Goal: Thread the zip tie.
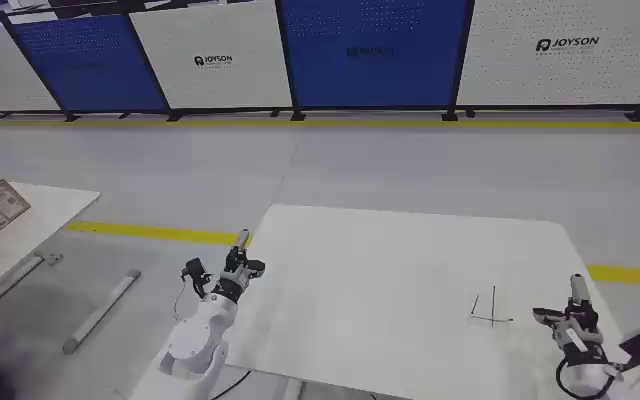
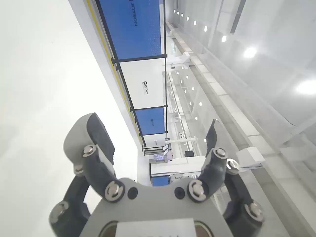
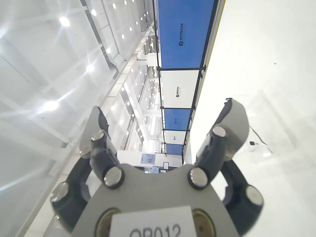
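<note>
Up close, the left gripper point(image 2: 153, 119) and right gripper point(image 3: 163, 104) both hold their fingers spread and grasp nothing, and the right one wears a printed label point(image 3: 150, 220). From above, blue and white logo panels point(image 1: 370, 50) stand beyond the white counter point(image 1: 380, 290), with one gripper at each side edge, well apart. The zip tie point(image 1: 492, 318) lies flat near the counter's right edge, close to the right gripper.

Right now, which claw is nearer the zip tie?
Right. The right claw is just beside the zip tie; the left claw sits at the table's opposite edge.
</note>
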Robot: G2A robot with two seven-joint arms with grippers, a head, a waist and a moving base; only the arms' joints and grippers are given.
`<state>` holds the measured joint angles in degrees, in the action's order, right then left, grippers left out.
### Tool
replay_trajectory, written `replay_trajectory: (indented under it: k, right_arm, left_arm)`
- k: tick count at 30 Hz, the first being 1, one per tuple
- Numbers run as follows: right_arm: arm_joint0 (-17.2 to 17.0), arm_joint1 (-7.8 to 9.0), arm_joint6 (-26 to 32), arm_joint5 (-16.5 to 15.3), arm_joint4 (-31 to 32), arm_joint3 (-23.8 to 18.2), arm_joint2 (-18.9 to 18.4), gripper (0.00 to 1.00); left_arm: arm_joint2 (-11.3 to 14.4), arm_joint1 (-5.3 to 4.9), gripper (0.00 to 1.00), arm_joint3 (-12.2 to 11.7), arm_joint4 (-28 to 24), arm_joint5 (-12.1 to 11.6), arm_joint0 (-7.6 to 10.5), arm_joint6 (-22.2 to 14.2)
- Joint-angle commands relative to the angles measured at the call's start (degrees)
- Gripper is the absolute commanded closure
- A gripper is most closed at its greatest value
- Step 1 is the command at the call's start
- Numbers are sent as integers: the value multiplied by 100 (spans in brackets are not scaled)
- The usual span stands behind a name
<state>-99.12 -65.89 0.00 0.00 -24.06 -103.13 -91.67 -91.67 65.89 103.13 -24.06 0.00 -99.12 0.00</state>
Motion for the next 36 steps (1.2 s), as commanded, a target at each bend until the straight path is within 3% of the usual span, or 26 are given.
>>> replay_trajectory:
  k: [1,2,3,11,15,31,36]
  right_arm:
    - [0,0,0,0,0,0,0,0]
    - [0,0,0,0,0,0,0,22]
    - [8,1,29,-13,4,-10,-4,0]
    - [0,63,1180,-229,83,23,-394,0]
    - [25,164,2125,-105,819,7,-638,0]
    - [57,174,2264,-91,842,-43,-643,0]
    - [437,336,4060,396,941,-14,-1066,0]
  left_arm:
    - [0,0,22,0,0,0,0,0]
    - [0,0,22,0,0,0,0,0]
    - [0,0,0,0,0,0,0,0]
    - [0,0,0,0,0,0,0,0]
    - [0,0,0,0,0,0,0,0]
    - [0,0,0,0,0,0,0,0]
    - [0,0,0,0,0,0,0,0]
